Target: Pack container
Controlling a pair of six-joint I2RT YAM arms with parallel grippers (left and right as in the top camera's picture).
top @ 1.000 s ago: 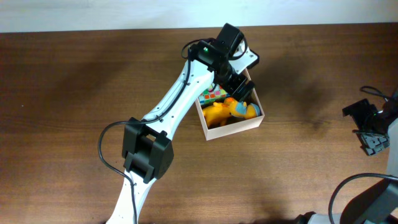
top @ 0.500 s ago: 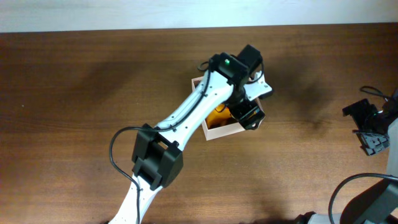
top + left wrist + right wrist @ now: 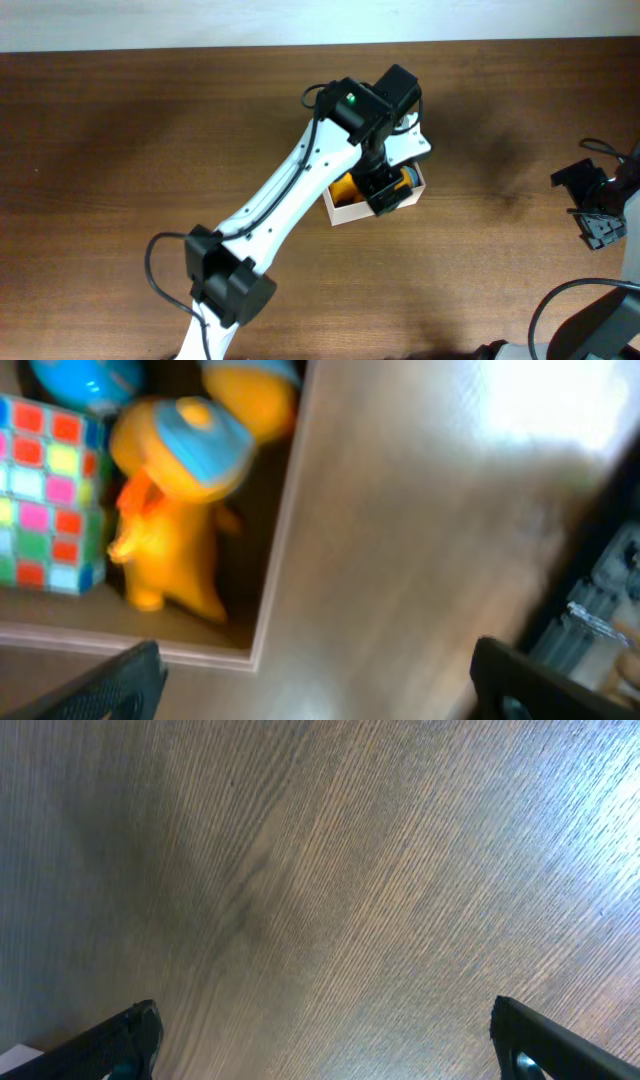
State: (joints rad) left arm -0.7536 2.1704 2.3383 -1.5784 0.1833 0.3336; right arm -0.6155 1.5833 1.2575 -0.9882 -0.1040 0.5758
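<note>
Cream-walled container [image 3: 347,211] sits just beside your left claw [image 3: 320,680], which has swung off the yellow toy [image 3: 175,510] toward bare bench [image 3: 420,540]. It is spread wide and empty, so that toy looks packed.

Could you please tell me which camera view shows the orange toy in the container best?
The left wrist view: the orange toy shows whole, though blurred. Overhead, the left arm hides most of it; the right wrist view shows only table.
</note>
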